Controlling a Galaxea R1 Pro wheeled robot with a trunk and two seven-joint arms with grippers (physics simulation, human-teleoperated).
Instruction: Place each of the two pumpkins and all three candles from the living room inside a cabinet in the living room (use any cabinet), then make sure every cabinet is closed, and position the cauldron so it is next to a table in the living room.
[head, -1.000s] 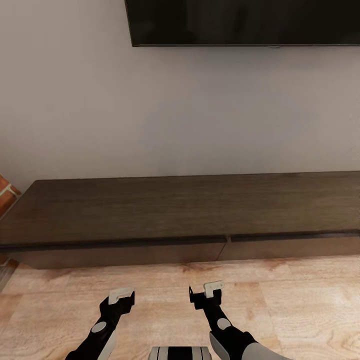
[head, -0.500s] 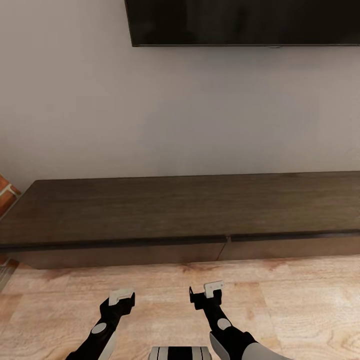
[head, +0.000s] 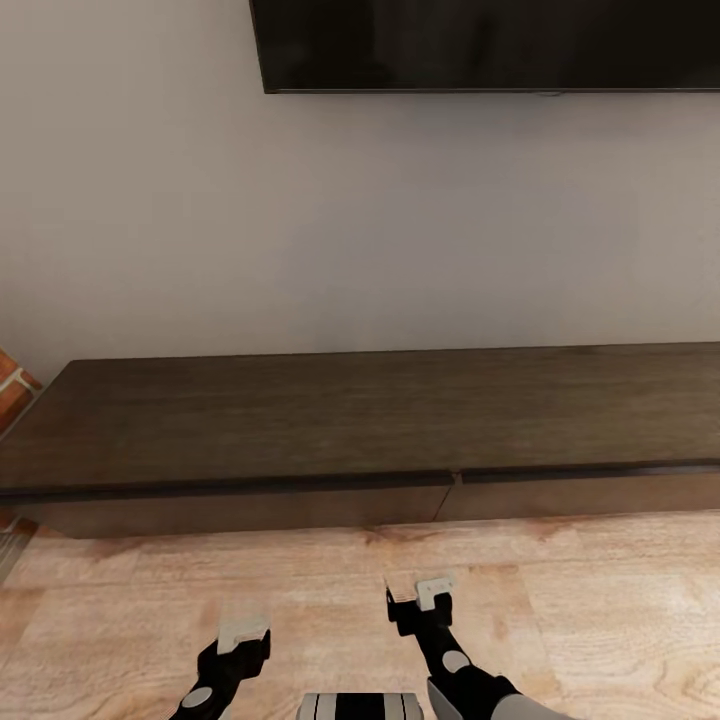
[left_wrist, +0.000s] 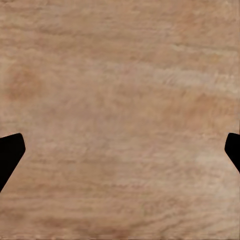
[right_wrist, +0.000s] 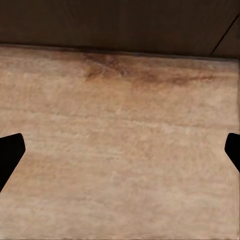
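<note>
- Cabinet (head: 360, 425): long, low dark-brown unit against the pale wall, long axis running left to right across the head view; both drawer fronts flush and shut, with the seam between them right of centre.
- Left hand (head: 243, 636): low over the wooden floor (head: 600, 600), fingers spread wide apart, grasping nothing; dark fingertips (left_wrist: 10, 152) sit at the edges of the wrist view.
- Right hand (head: 420, 592): released, empty, nearer the cabinet front; fingertips (right_wrist: 10, 152) likewise wide apart.
- Change from the earlier frame: both hands sit lower in the head view, the left more so; cabinet unchanged.
- Dark screen (head: 485, 45) on the wall above; no readable writing.
- Brick edge (head: 12, 385) at far left.
</note>
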